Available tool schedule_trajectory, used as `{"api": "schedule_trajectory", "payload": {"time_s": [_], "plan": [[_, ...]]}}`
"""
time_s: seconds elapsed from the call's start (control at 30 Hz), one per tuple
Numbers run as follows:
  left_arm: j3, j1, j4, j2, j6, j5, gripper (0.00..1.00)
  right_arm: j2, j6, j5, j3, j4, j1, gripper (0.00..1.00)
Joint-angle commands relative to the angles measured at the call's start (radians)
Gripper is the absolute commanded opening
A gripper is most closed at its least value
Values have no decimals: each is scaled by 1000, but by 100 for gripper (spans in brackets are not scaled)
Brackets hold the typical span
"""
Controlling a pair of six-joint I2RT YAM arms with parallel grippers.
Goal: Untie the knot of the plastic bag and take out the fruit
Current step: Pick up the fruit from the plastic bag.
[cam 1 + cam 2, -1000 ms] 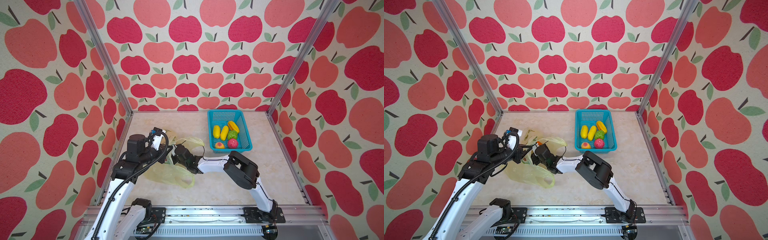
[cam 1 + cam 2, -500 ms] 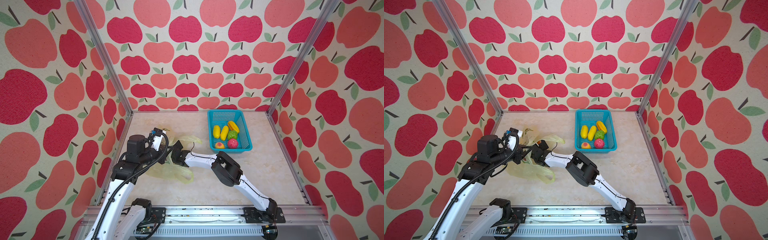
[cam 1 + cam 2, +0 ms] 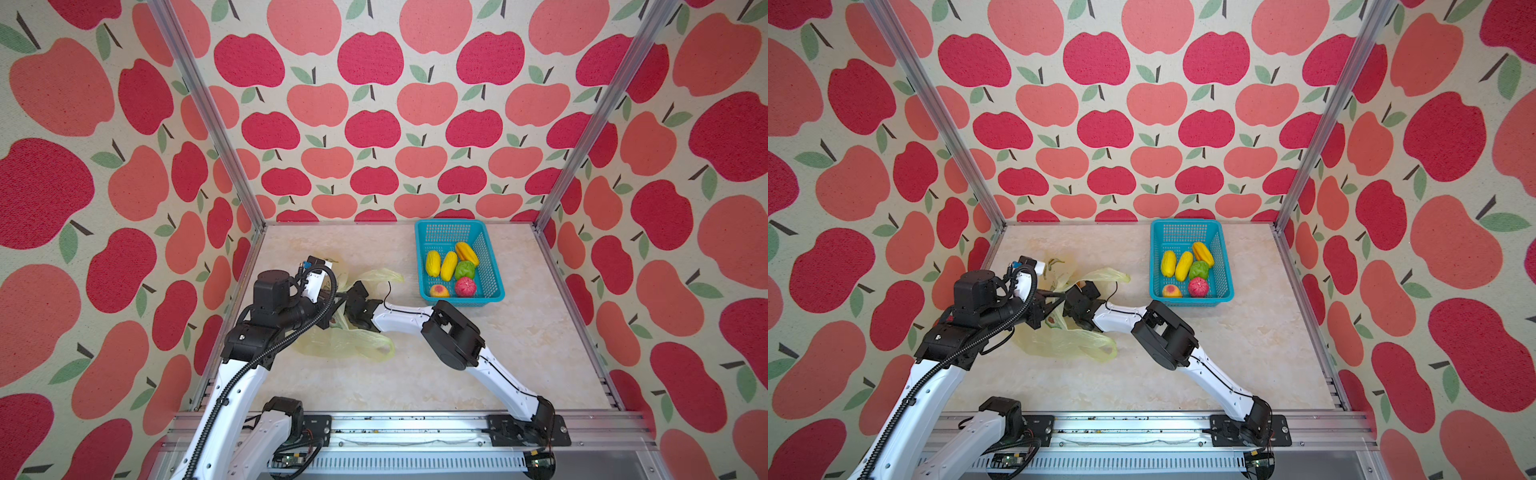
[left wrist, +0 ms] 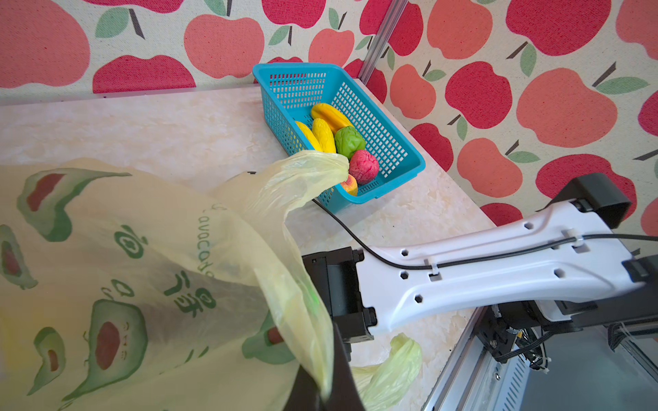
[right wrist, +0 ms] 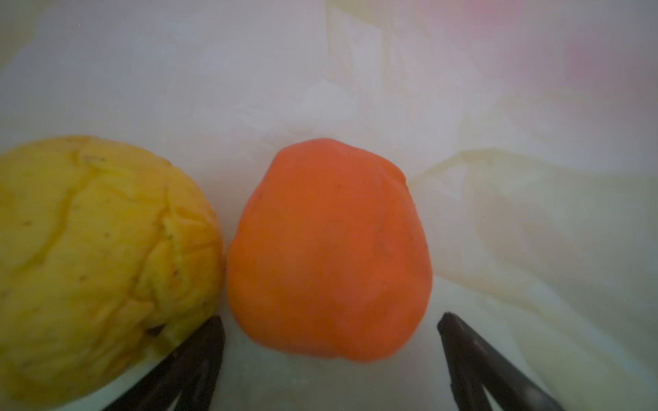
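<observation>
The teal mesh basket is sitting at the back of the counter. It is holding six toy fruits: two yellow ones side by side, an orange-yellow one, a green one, a pink-red one and a peach one.

In both top views the plastic bag is lying crumpled on the counter to the left of the basket and nearer the robot's base, apart from it. One loose handle strip is reaching toward the basket's near corner.

The left pincer is staying together, clamping a fold of the bag's avocado-printed film and holding it up off the counter.

The right arm is stretching away from the basket into the bag's mouth. Inside, the right pincer is standing wide apart, its dark fingertips flanking an orange fruit without gripping it. A yellow fruit is lying against the orange one, with one fingertip pressing close beside it.
</observation>
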Motion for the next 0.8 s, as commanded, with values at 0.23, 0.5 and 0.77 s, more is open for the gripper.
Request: {"api": "schedule_trajectory", "payload": {"time_s": [0.23,0.5,0.77], "plan": [[-19,-15,60,-21,-21,132,0,57,52,-90,-10,202,-45,84],[-12,-12,28,-27,-5,44,0,-43,-17,-119,-197,377,-19,52],[-8,17,-5,-39,5,-80,0,-325,8,-186,-628,641,-2,35]]}}
